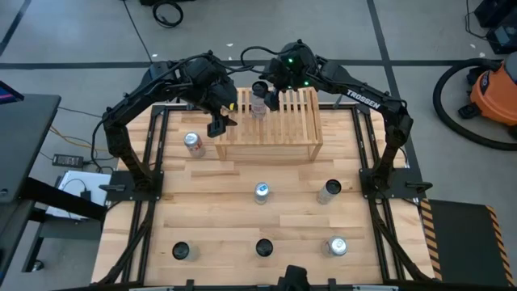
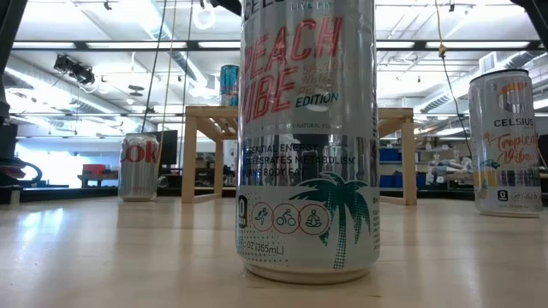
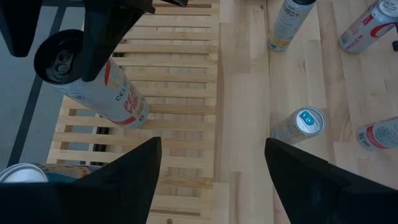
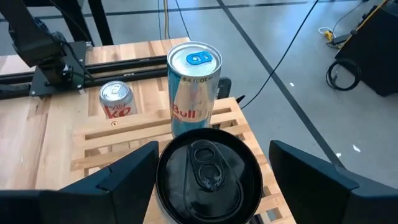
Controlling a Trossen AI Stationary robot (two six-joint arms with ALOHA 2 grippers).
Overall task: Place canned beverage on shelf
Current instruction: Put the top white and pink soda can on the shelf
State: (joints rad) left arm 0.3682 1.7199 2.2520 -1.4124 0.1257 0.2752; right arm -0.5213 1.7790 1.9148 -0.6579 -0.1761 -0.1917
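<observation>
Seen from above, a plank table (image 1: pixel 242 202) holds a low slatted wooden shelf (image 1: pixel 279 129) near its far edge, with both dark robot arms reaching in over it. The right gripper (image 1: pixel 264 95) is above the shelf's far left part, around a white can with a black top (image 1: pixel 258 99) that stands on the slats. In the right wrist view that black-topped can (image 4: pixel 208 171) sits between the two fingers, which stand apart on either side of it with a visible gap, so the grip looks loosened rather than clamped. Just beyond it on the shelf stands a blue and silver Red Bull can (image 4: pixel 194 87). The left gripper (image 1: pixel 218 120) hovers over the shelf's left end, fingers parted and holding nothing. A Diet Coke can (image 1: pixel 193 144) stands on the table just left of the shelf. Five more cans stand nearer the front, in two rows. The low view is filled by a tall peach-flavoured can (image 2: pixel 308 137) close to the camera
</observation>
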